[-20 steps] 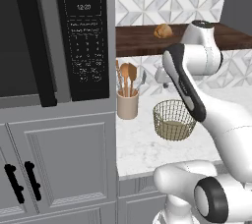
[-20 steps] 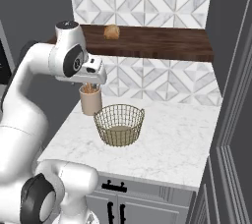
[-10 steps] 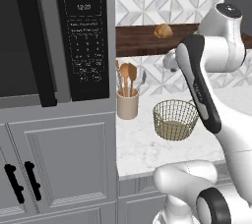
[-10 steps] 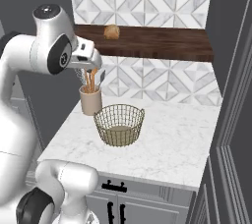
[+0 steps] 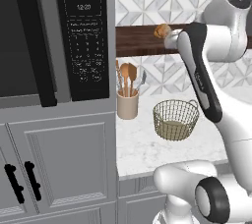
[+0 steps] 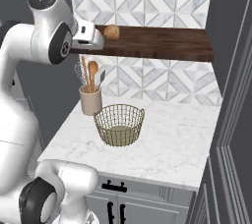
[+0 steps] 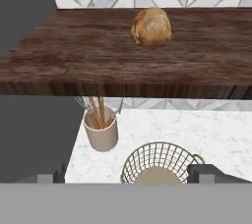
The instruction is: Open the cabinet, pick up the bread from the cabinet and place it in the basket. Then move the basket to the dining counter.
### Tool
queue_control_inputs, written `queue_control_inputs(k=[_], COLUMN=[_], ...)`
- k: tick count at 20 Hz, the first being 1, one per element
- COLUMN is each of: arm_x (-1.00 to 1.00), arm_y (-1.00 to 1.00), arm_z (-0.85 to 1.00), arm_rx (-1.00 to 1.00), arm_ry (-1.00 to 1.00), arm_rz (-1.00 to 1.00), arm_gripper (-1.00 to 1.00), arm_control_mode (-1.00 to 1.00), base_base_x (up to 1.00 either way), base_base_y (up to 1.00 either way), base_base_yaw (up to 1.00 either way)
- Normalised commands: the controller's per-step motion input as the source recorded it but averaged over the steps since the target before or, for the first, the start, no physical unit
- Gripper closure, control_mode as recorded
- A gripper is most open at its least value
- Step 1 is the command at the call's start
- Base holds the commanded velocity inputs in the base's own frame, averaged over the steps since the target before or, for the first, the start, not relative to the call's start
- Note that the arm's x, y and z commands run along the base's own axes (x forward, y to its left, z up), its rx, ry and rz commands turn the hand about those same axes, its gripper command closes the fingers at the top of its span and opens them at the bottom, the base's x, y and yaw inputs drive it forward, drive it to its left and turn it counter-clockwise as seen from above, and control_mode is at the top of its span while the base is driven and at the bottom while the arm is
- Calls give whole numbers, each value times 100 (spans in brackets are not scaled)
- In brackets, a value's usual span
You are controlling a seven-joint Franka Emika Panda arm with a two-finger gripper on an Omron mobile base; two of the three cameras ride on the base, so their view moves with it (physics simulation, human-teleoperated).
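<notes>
Up high, left base view: the arm's forearm hides the gripper; how wide it stands cannot be told. The bread (image 5: pixel 160 31) sits on the cabinet (image 5: pixel 140 40) board, partly cut off by the arm. The basket (image 5: pixel 175 119) stands on the worktop (image 5: pixel 142 147) near its middle, beside the utensil crock (image 5: pixel 127 105).
Right base view: the hand (image 6: pixel 88 34) reaches level with the board's left end, close to the roll; fingertips too small to make out. Basket sits mid-worktop.
Hand view: the gripper (image 7: pixel 133 173) shows two tips set wide apart, holding nothing, touching nothing. Bread lies toward the board's back edge; basket's lower half cut off.
</notes>
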Motion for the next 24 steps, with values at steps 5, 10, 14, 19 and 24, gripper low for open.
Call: queue_control_inputs(k=[5,10,14,19,24], arm_x=[48,52,57,69,42], arm_y=[-1,-2,-2,-4,-33], arm_z=[57,43,9,-6,-32], arm_rx=[0,0,2,0,0], arm_ry=[-1,0,3,0,3], arm_rz=[-1,0,0,1,1], arm_gripper=[-100,-100,-100,-100,-100], arm_control_mode=[-100,-100,-100,-100,-100], base_base_x=[0,0,0,0,0], base_base_y=[0,0,0,0,0], base_base_yaw=[0,0,0,0,0])
